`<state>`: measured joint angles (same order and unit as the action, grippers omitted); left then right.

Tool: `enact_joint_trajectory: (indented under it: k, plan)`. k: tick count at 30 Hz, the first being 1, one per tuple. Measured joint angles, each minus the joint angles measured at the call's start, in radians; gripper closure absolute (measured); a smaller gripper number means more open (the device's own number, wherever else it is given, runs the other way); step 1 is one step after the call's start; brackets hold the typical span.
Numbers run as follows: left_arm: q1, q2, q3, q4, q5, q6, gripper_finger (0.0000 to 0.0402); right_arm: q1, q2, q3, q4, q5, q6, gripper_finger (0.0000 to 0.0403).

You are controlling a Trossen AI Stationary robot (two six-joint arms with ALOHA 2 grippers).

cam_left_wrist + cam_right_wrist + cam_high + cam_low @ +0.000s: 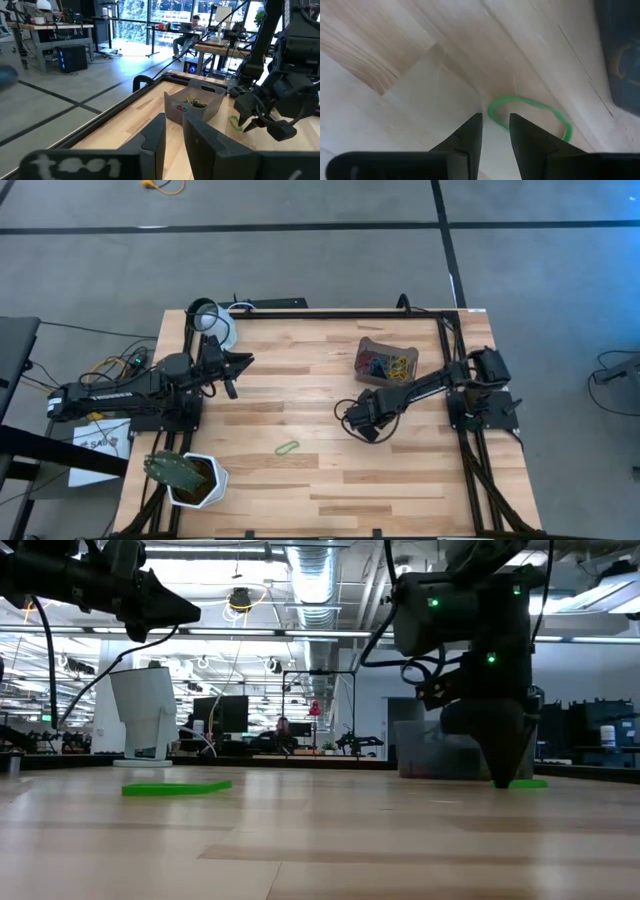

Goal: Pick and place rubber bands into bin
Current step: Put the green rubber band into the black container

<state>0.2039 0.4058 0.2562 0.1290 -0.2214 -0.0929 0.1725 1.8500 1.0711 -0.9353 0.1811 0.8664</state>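
Note:
The bin [372,346] stands at the table's far right, with red, yellow and blue rubber bands [385,366] heaped inside. One green rubber band [288,447] lies flat near the table's middle. Another green band [530,112] lies flat under my right gripper [496,120]. That gripper points down, open by a narrow gap, with its tips low at the tabletop [508,780] and the band's near end [492,111] just beyond the gap. My left gripper [238,366] waits level above the table's far left, slightly open and holding nothing. My right gripper comes from above with its fingertips [476,122] right at the green band's end [492,111], which lies flat on the table. I cannot tell whether a finger touches the band.
A white lamp [215,325] stands at the far left corner. A white pot with a green plant [190,478] stands at the near left edge. Black frame rails [330,313] run along the far and side edges. Bare wood lies between the two arms.

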Motion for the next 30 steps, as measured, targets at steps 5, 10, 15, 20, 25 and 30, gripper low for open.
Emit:
enact_joint_trajectory:
  k: [5,10,15,20,25,30]
  plan:
    - [0.000,0.000,0.000,-0.002,0.000,0.000,0.0346,-0.018,0.000,-0.001,0.011,-0.009,-0.013,0.0308]
    - [0.000,0.000,0.000,-0.002,0.000,0.000,0.0346,-0.024,0.000,-0.003,0.024,-0.017,-0.068,0.0327]
    - [0.000,0.000,0.000,-0.003,0.000,0.000,0.0346,-0.041,-0.001,-0.010,0.034,-0.039,-0.117,0.0354]
    - [0.001,0.000,0.000,-0.003,0.000,0.000,0.0346,-0.038,-0.001,-0.014,0.075,-0.070,-0.207,0.0395]
    - [0.001,0.000,0.000,-0.003,0.001,0.000,0.0346,0.017,0.012,0.052,0.047,0.017,-0.142,0.0400]
    - [0.001,0.000,0.000,-0.003,0.000,-0.001,0.0346,0.091,-0.019,0.196,-0.089,0.066,-0.201,0.0401]
